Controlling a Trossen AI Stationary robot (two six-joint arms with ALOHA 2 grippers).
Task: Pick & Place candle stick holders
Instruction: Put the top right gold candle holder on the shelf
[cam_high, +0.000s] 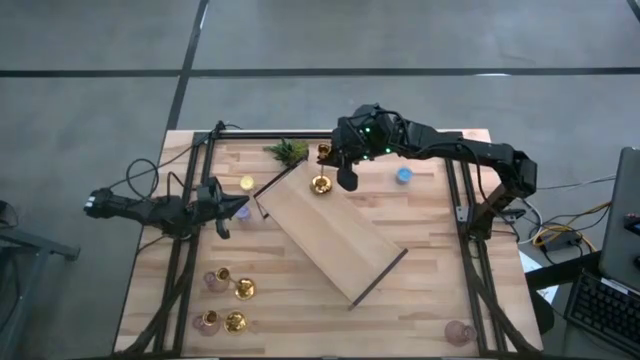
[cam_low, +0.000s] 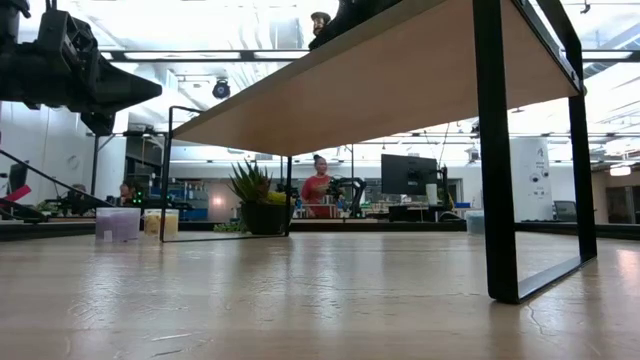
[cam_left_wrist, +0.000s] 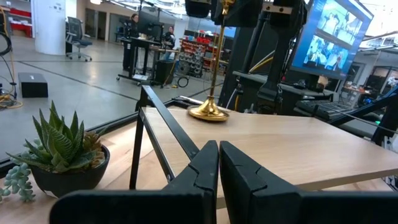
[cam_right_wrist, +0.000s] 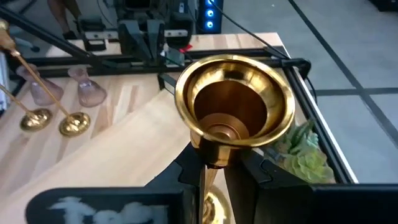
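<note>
One gold candlestick stands on the raised wooden board (cam_high: 330, 235). Its round base (cam_high: 321, 185) is on the board's far end, and its cup (cam_right_wrist: 235, 102) is just above my right gripper (cam_right_wrist: 214, 177), which is shut on the stem. It also shows in the left wrist view (cam_left_wrist: 210, 106). Two more gold candlesticks (cam_high: 243, 288) (cam_high: 235, 321) and two pink glass cups (cam_high: 213, 280) (cam_high: 207, 320) are at the table's near left. A third pink cup (cam_high: 460, 332) is near right. My left gripper (cam_high: 225, 210) is shut and empty, left of the board. My right gripper pinches the candlestick's slim stem (cam_right_wrist: 208, 180) just below the cup, one finger (cam_right_wrist: 183, 171) on each side. The fingers slant down from the table's far right and lie across the stem. The candlestick stands nearly upright with its base (cam_left_wrist: 208, 113) on the board.
A green plant (cam_high: 288, 152) sits at the far edge beside the board. A blue tealight (cam_high: 403, 175) lies to the right, and a yellow one (cam_high: 247, 183) and a purple one (cam_high: 241, 212) lie to the left. The board stands on black frame legs (cam_low: 495, 150). People show in the room beyond.
</note>
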